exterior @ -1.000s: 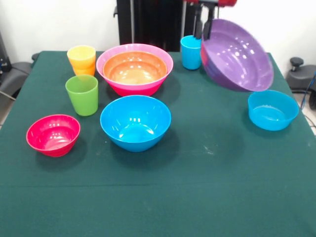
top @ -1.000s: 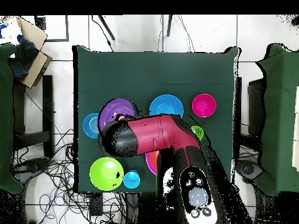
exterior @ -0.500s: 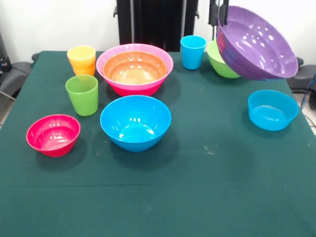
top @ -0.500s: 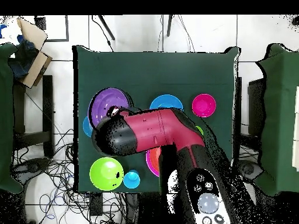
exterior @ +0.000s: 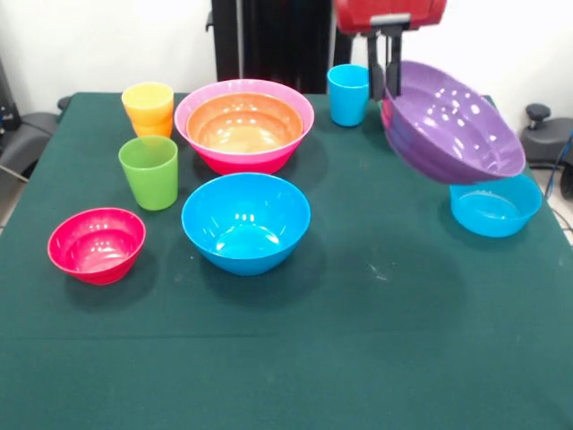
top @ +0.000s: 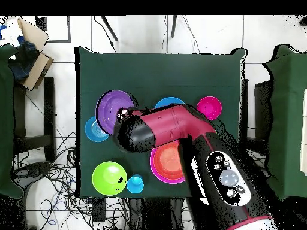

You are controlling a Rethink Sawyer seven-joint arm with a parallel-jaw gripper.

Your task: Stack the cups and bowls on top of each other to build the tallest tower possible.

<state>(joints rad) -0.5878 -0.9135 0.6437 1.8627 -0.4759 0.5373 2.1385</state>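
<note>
Gripping the purple bowl (exterior: 452, 125) by its rim, the gripper (exterior: 387, 76) is seen from the front; the bowl is held tilted in the air above the light blue bowl (exterior: 494, 210). Overhead, the purple bowl (top: 113, 108) is partly covered by the arm (top: 174, 129), beside the light blue bowl (top: 94, 129).

Glossy plastic bowls (exterior: 246, 219) — matt cloth table (exterior: 358, 358)

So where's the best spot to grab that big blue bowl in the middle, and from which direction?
Probably the rim of the big blue bowl, from straight above, one finger inside the wall and one outside. It sits upright and open, too wide to span. The gripper holds the purple bowl the same way. The rim side away from the green cup looks freest.
</note>
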